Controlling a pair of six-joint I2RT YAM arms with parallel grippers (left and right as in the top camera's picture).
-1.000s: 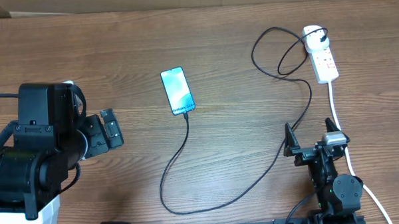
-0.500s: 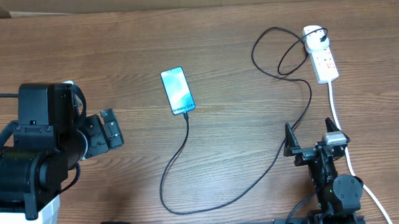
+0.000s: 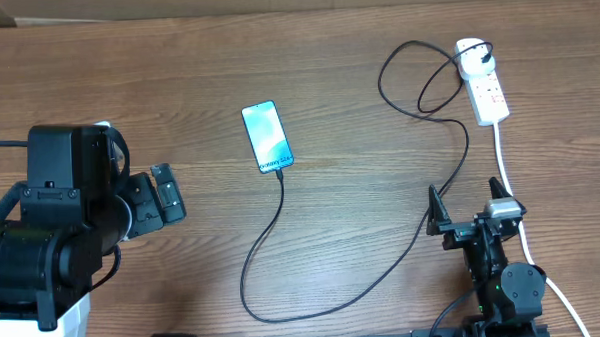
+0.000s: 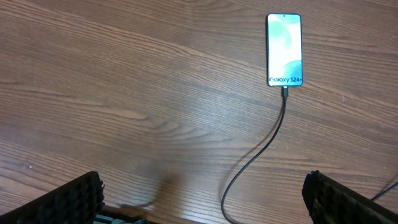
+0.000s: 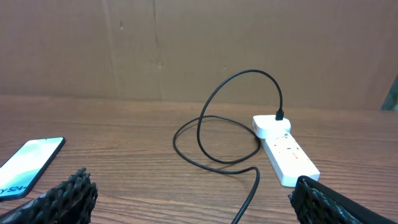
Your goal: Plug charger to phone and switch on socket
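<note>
Left hand point(image 3: 169, 198) wide, empty | right hand point(image 3: 467, 211) wide, empty | charger point(image 4: 284, 106) in phone point(image 4: 285, 46) | we should press socket point(image 3: 487, 90) switch squarely.

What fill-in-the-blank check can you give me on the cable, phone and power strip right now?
The black charger cable is plugged into the Samsung phone, whose screen reads Galaxy ____.
Its other end reaches the power strip, whose own thick cord is ____.
The left end effector and right end effector both stand ____, holding nothing.
Missing: S24+; white; open.
</note>
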